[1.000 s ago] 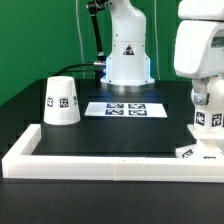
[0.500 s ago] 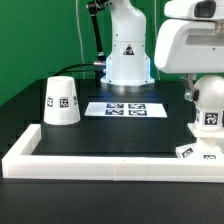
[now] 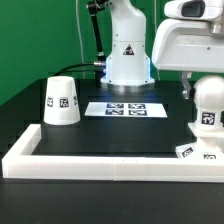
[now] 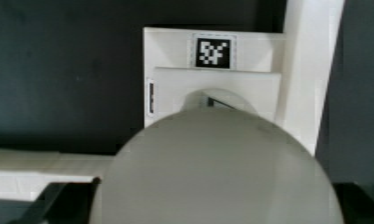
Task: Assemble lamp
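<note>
My pincer (image 3: 205, 88) is clamped on the bulb (image 3: 210, 108), over the base (image 3: 196, 152) at the worktop's front corner on the exterior view's right, with the border rail (image 3: 100, 160) close beside. The shade (image 3: 60, 100) stands well apart by the opposite side edge, the marker board (image 3: 125, 108) between.

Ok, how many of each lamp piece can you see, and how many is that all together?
shade: 1
bulb: 1
base: 1
Total: 3 lamp pieces, all white
</note>
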You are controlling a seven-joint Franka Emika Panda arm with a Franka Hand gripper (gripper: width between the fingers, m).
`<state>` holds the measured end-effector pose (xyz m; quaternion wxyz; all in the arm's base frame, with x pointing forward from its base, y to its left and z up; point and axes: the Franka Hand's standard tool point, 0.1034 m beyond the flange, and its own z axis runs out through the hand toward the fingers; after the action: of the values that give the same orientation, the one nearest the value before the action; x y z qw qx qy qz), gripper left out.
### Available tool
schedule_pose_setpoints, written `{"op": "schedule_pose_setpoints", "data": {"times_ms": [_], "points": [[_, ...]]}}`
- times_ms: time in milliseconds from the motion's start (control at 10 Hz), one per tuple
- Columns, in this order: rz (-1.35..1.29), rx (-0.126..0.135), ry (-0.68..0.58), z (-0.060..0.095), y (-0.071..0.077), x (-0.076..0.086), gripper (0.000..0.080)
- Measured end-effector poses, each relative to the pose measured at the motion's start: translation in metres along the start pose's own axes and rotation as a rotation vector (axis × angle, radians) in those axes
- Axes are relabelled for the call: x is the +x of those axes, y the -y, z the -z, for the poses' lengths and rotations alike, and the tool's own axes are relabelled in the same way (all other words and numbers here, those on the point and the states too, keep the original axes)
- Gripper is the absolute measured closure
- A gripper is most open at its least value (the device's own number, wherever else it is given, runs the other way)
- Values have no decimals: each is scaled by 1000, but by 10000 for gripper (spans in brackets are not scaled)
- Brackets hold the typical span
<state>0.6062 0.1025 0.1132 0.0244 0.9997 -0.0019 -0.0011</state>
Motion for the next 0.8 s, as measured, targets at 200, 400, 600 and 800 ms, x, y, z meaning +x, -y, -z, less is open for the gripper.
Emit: {"op": "schedule_pose_setpoints", "data": {"times_ms": [200,400,600,800], "points": [[-173,8,-5,-1,-1,-1,220],[-419,32,-2,-1,-2,-2,220],[-556,44,6,-1,-3,-2,220],[-696,46,10,-1,-3,-2,220]]}}
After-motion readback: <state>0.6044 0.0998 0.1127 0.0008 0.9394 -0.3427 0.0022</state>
